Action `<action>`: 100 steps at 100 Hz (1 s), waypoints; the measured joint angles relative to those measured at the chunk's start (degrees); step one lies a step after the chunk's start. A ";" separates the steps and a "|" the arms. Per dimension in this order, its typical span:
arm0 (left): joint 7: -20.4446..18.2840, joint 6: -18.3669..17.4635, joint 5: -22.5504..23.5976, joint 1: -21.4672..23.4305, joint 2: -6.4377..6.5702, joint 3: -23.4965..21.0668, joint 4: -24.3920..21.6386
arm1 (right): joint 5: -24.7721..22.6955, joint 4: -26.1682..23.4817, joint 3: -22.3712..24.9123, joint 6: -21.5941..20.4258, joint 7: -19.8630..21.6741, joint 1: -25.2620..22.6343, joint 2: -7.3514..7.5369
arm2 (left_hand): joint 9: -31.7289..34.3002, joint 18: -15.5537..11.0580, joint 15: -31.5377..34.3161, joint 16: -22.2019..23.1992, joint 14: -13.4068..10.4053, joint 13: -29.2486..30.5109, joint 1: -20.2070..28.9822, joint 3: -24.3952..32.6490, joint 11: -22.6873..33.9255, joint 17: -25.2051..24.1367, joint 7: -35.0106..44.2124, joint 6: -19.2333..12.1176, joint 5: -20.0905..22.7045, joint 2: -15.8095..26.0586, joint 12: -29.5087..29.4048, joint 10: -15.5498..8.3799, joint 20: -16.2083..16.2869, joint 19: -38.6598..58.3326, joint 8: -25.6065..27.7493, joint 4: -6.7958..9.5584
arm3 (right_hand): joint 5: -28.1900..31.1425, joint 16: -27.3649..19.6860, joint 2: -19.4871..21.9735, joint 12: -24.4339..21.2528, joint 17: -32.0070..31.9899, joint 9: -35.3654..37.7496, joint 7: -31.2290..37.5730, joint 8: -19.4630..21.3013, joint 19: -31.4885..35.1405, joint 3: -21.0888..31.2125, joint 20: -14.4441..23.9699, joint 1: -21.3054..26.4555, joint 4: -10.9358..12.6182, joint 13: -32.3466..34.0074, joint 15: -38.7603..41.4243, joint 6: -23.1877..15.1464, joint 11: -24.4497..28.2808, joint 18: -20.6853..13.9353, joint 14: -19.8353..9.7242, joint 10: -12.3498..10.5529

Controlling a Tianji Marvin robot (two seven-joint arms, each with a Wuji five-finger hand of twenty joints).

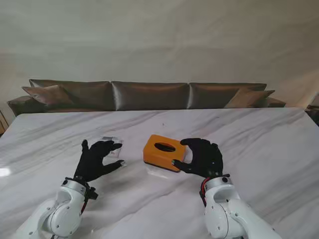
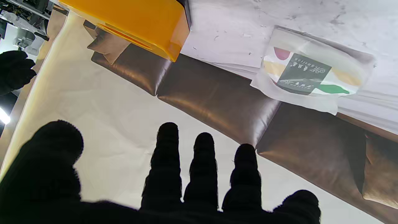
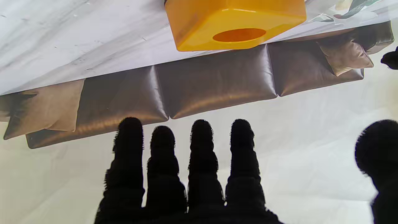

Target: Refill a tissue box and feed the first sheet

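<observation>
Fingers of right hand spread and empty, just beside orange tissue box on its right; fingers of left hand likewise splayed, holding nothing, left of box.

Broad marble table: plenty of bare room all round, edges well away from both hands.

Box near table's middle, between the hands, oval slot up. Probably rigid, light, smooth-sided and apt to slide on polished stone; best steadied by its side walls.

Tissue pack farther from me than left hand, left of box, flat in crinkly film. Likely soft, light, slippery; best pinched at an end seam or taken across its short sides.
</observation>
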 measured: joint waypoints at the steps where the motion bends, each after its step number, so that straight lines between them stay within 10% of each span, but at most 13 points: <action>1: 0.01 -0.02 -0.05 -0.01 0.00 0.00 0.02 | 0.01 0.00 -0.02 0.00 -0.01 0.01 0.00 | 0.00 0.00 0.00 0.00 0.00 0.00 0.00 0.00 0.00 0.00 0.00 0.01 0.00 0.00 0.00 0.00 0.00 0.00 0.00 0.00 | -0.29 0.00 0.00 0.00 0.00 0.00 0.20 0.00 0.00 0.00 0.00 0.00 0.00 0.00 0.00 0.01 0.00 0.00 0.00 0.00; 53: 0.00 -0.30 -0.26 -1.13 0.00 0.42 0.61 | 1.18 0.93 0.40 0.94 -1.85 -0.05 -0.36 | 0.00 0.00 1.63 -0.01 1.83 0.19 0.70 0.02 0.00 2.30 0.51 0.16 0.00 0.00 0.00 0.00 6.32 0.00 0.01 0.52 | -0.58 -0.01 0.00 0.00 0.45 0.00 0.77 0.00 -0.03 0.00 0.01 0.06 0.00 0.00 0.00 1.36 0.48 -0.05 0.00 0.00; 100: 0.66 -0.26 -4.79 -5.66 -0.61 2.92 3.59 | 3.95 1.49 3.12 4.13 2.40 1.90 -0.40 | 0.00 0.00 8.33 2.91 5.75 6.64 1.41 0.05 1.69 23.61 3.82 2.31 0.58 -1.21 0.89 2.46 16.48 0.08 1.40 0.56 | -0.59 -0.02 -0.03 0.00 6.29 0.00 2.13 0.00 5.23 0.01 2.16 0.10 0.00 2.95 2.74 2.54 1.40 -0.04 4.96 0.01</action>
